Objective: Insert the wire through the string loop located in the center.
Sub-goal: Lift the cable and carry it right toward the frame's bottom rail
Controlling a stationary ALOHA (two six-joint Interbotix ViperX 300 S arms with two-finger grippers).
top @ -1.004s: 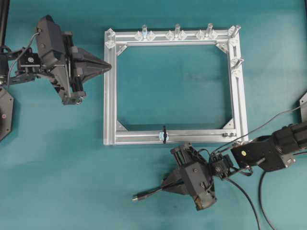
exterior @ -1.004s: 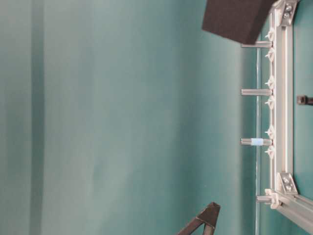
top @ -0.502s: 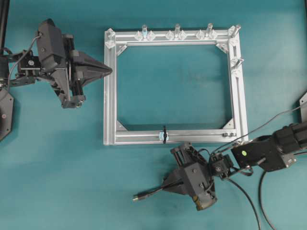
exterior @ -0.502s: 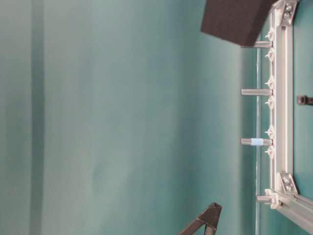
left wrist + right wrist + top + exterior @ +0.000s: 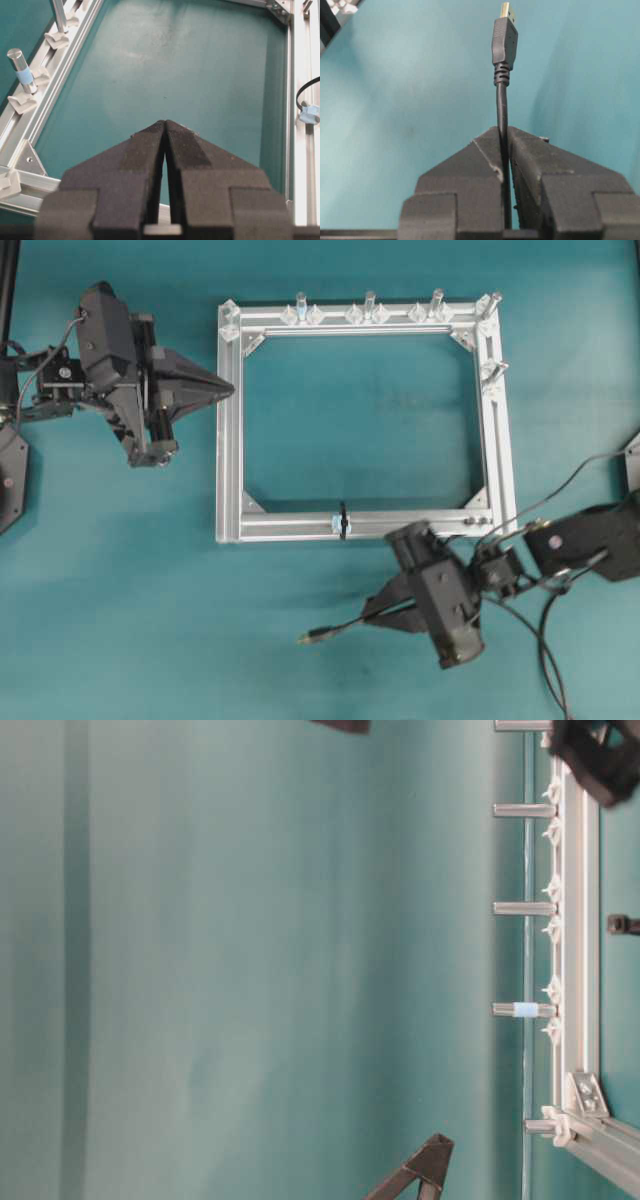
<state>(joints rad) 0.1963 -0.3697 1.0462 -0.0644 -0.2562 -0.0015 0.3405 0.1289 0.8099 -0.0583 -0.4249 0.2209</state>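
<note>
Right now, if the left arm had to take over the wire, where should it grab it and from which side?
Probably the black plug body, just behind the metal tip. It sticks out stiff and free past the right gripper, pointing left, so come from the left or from above.

No text, label, brand or number can be read in any view. No sign is seen.

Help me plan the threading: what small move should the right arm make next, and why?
Probably swing the right gripper so the plug faces the string loop. It is shut on the wire, whose plug sticks out leftward below the frame, beside the loop rather than aimed at it. The left gripper is shut and empty at the frame's left bar.
</note>
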